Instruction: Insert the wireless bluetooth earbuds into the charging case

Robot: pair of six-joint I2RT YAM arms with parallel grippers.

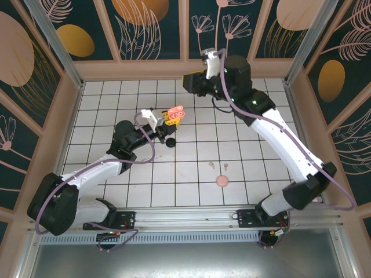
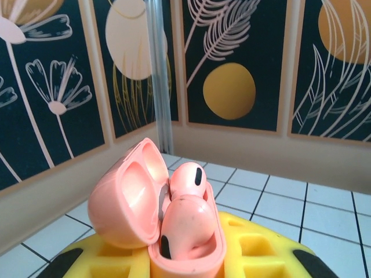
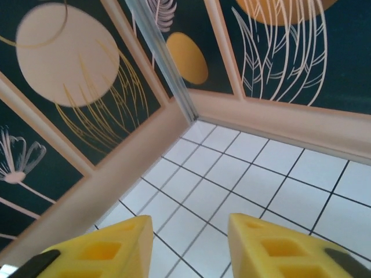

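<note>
Wireless bluetooth earbuds [image 2: 186,215]: two glossy, rounded pink buds sit in the hinged-open pink charging case [image 2: 124,200], clenched by the left claw [image 1: 171,119]. Two small pink pegs lie at 4 o'clock from it on the white gridded-tile table [image 1: 116,104]. Right claw [image 3: 188,243] released, empty, near dark floral wall panels [image 3: 69,87].

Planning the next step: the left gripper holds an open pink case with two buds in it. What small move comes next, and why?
Probably bring the right gripper down to the case and nudge its lid shut. Both pink buds sit in the case held by the left gripper, the lid stands open, and the right gripper is open, empty and near the back wall.
</note>
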